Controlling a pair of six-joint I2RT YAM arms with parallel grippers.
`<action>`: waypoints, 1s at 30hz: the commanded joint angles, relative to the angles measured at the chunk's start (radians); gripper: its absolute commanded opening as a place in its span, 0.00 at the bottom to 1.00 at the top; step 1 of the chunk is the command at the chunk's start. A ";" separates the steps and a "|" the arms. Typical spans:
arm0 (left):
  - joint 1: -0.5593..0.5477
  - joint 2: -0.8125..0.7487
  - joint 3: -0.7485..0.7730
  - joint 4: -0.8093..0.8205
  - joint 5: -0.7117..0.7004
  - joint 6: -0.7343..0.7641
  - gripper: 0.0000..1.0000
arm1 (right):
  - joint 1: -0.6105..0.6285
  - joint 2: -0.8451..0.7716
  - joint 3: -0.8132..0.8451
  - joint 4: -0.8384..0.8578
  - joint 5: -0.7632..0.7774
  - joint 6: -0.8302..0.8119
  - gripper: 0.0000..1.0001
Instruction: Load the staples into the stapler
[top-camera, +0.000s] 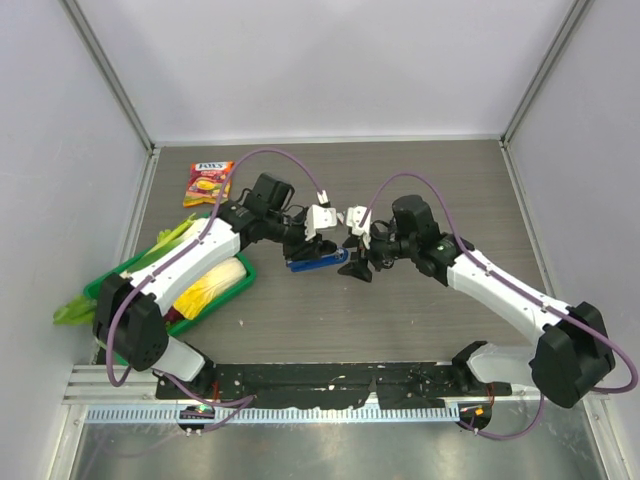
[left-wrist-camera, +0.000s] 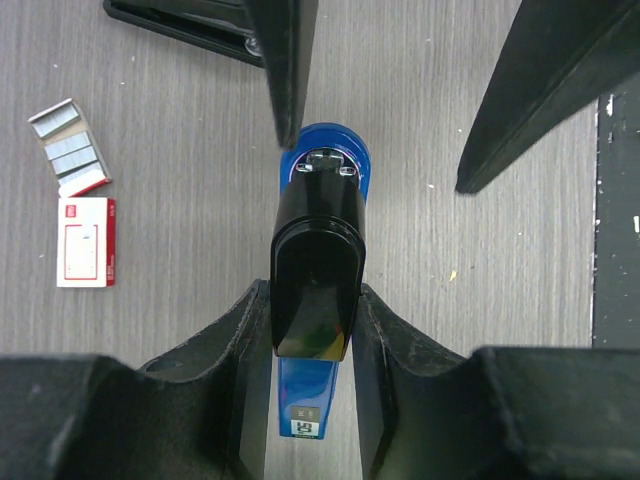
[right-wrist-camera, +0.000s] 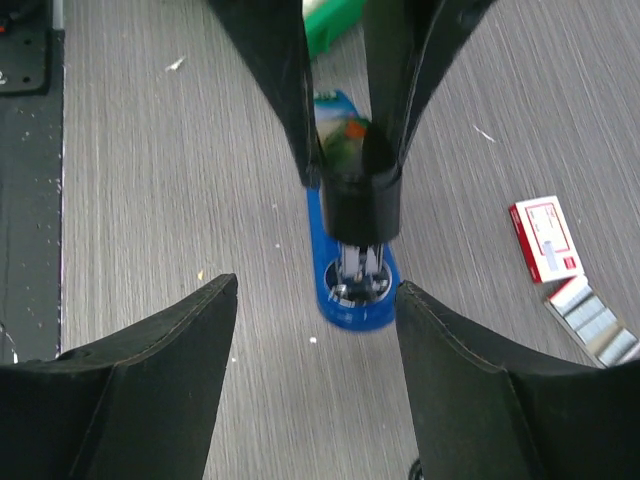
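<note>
The stapler (top-camera: 312, 263), with a blue base and a black top arm, is held up above mid-table. My left gripper (left-wrist-camera: 313, 295) is shut on the black top arm (left-wrist-camera: 318, 250), and the blue base (left-wrist-camera: 310, 395) shows below it. My right gripper (right-wrist-camera: 316, 283) stands open just in front of the stapler's rounded front end (right-wrist-camera: 358, 300), touching nothing; its fingers (left-wrist-camera: 285, 80) show beyond the stapler. Metal parts show under the black top. The staples (left-wrist-camera: 68, 150), several short silvery strips, lie loose on the table beside the stapler, also seen as staples (right-wrist-camera: 592, 320) at the right edge.
A small red-and-white box (left-wrist-camera: 85, 240) lies next to the strips, the same box (right-wrist-camera: 545, 238) showing right of the stapler. A green tray (top-camera: 245, 272) with vegetables sits at the left. A sweets packet (top-camera: 208, 183) lies at the back left. A black strip (top-camera: 330, 380) lines the near edge.
</note>
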 joint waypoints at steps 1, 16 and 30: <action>-0.014 -0.025 -0.010 0.085 0.070 -0.062 0.00 | 0.019 0.035 0.000 0.157 -0.009 0.088 0.69; -0.017 -0.065 -0.034 0.133 0.136 -0.135 0.00 | 0.045 0.106 -0.011 0.131 0.012 0.032 0.43; 0.100 -0.149 -0.098 0.384 0.177 -0.362 0.00 | 0.034 0.103 -0.023 0.072 -0.014 -0.016 0.24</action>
